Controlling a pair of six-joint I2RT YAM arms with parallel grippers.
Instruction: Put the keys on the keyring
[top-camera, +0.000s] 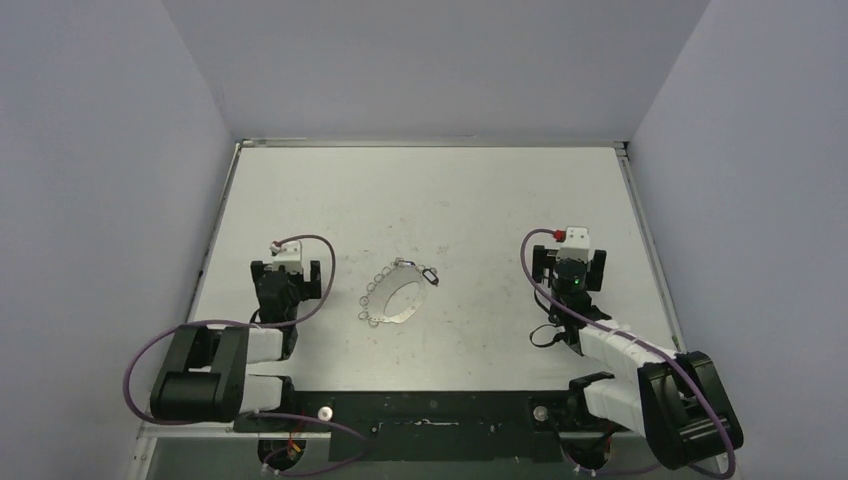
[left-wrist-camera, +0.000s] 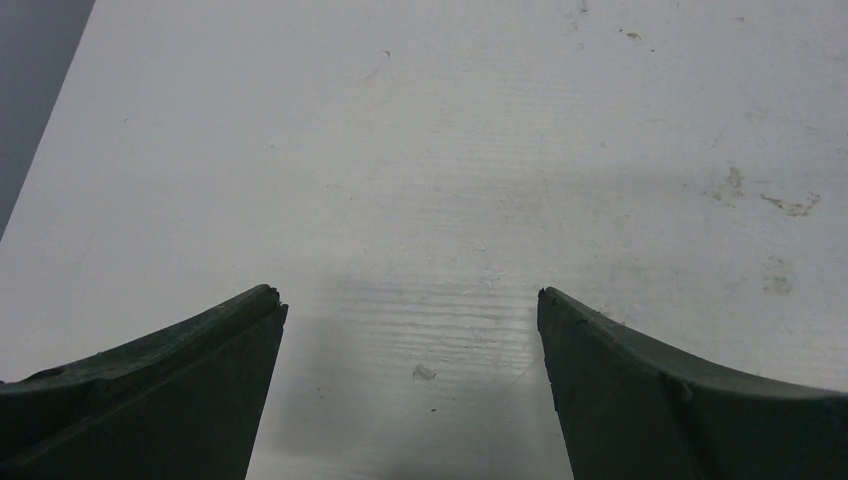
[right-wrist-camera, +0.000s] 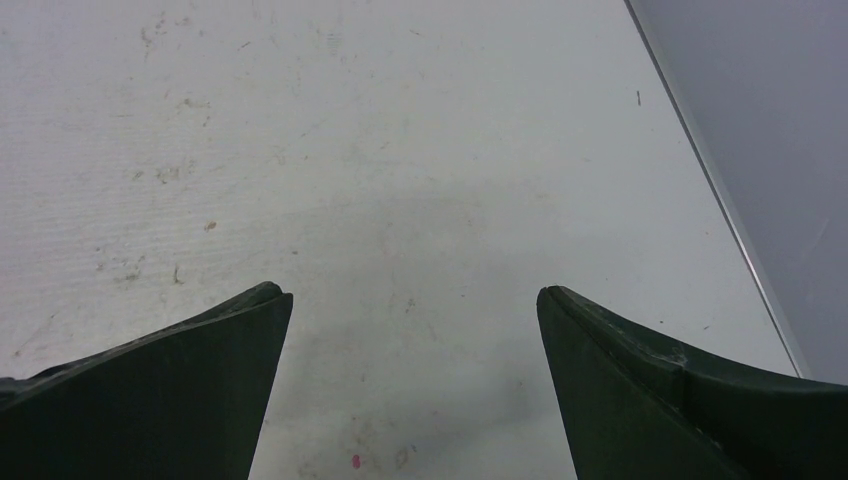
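The keyring (top-camera: 379, 296), a thin silvery oval wire loop with several tiny rings along its left side, lies flat on the white table (top-camera: 450, 200) between the two arms. The keys (top-camera: 429, 274), a tiny silver key on a small black oblong loop, lie at the keyring's upper right end, touching or nearly touching it. My left gripper (top-camera: 286, 268) (left-wrist-camera: 410, 295) stands open to the left of the keyring, with only bare table between its fingers. My right gripper (top-camera: 568, 262) (right-wrist-camera: 412, 292) is open well to the right, also holding nothing. Neither wrist view shows the keys or keyring.
Grey walls enclose the table on three sides. The table's right edge (right-wrist-camera: 715, 190) runs close beside the right gripper. A black base rail (top-camera: 430, 410) spans the near edge between the arm bases. Purple cables (top-camera: 310, 300) loop off both arms.
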